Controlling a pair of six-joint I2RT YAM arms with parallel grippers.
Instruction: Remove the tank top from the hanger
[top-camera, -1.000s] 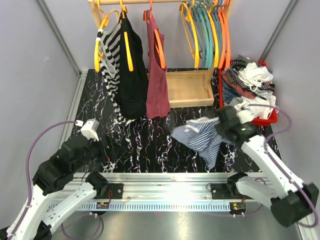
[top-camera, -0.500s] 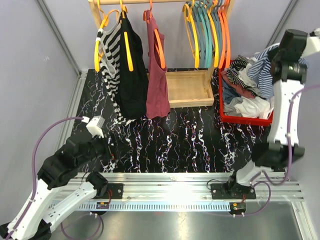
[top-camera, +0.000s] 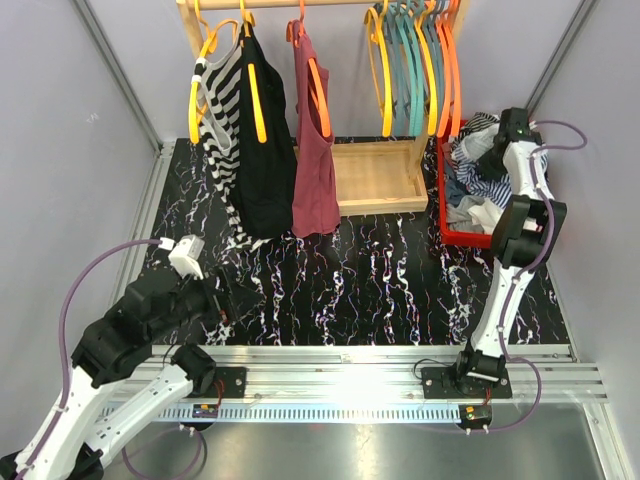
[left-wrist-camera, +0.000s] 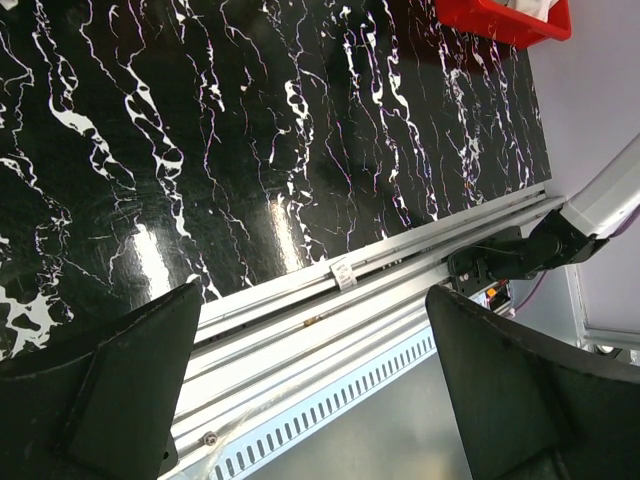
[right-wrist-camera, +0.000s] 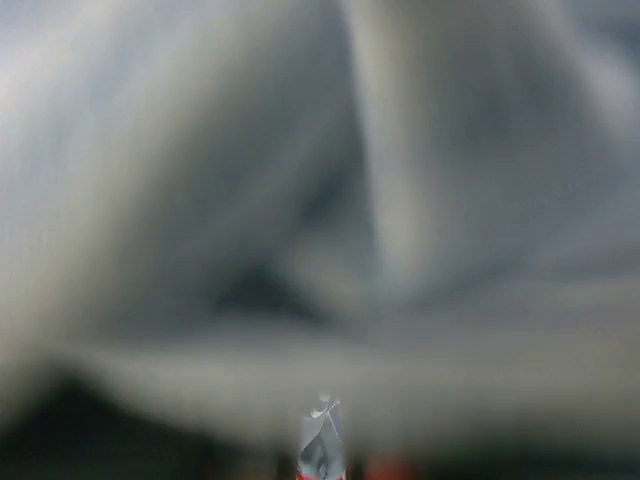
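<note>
We see three tank tops hanging on the rack (top-camera: 375, 178) at the back of the tabletop (top-camera: 380, 290). The striped top (top-camera: 218, 120) is at the left on a yellow hanger (top-camera: 197, 92). The black top (top-camera: 262, 160) touches it on its right side. The maroon top (top-camera: 315, 175) is next, on an orange hanger (top-camera: 319, 95). Further right on the same bar there is a bunch of bare hangers (top-camera: 415, 60).

The right arm is stretched to the red bin (top-camera: 462, 236) at the right edge of the tabletop. The right gripper (top-camera: 505, 130) is down on the pile of clothes (top-camera: 475, 170) in this bin. Its wrist camera shows only blurred grey cloth very near the lens, so we cannot tell if this gripper is open or closed, or if it grips something.

The left arm is folded low at the near left corner. The left gripper (left-wrist-camera: 310, 300) is wide open and holds nothing. Between its two dark fingers (left-wrist-camera: 110, 400) we see the tabletop and the metal rail (left-wrist-camera: 330, 330) at the near edge. This gripper is well apart from the tops.
</note>
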